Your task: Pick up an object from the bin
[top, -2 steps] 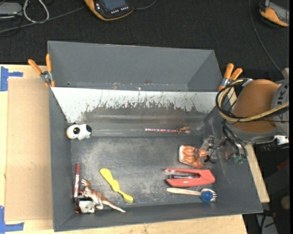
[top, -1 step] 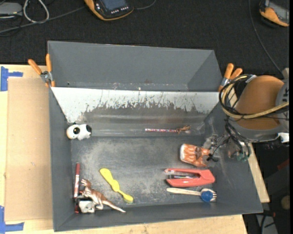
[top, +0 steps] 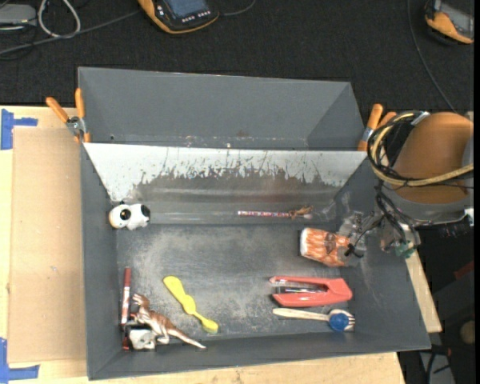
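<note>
Arm was in over the right wall of the bin, with the gripper at an orange-and-white toy; grip state couldn't be told.
The toy lay right of centre, mid-depth, with the gripper at its right end. How far open the gripper was, or whether it had the toy, wasn't visible. A red stapler sat just in front of the toy. A dinosaur figure was front-left, with a yellow paddle beside it. A blue-tipped stick lay under the stapler, and a black-and-white ball sat back-left.
</note>
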Robot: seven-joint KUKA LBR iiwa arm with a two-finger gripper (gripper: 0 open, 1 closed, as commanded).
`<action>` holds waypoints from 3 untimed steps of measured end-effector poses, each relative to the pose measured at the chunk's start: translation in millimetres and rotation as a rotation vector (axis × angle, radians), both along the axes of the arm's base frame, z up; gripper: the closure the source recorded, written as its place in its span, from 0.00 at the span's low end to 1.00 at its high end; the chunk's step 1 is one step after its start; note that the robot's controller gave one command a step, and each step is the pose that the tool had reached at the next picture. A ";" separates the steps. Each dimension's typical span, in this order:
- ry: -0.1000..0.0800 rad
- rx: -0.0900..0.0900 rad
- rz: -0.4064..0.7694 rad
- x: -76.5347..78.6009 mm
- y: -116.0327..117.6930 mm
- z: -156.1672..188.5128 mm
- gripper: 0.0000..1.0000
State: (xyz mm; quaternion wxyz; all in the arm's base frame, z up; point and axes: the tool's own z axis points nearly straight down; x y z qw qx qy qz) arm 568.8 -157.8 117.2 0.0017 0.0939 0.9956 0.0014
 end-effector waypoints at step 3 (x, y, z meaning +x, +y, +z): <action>-0.001 0.001 -0.004 -0.1 -0.3 59.6 1.00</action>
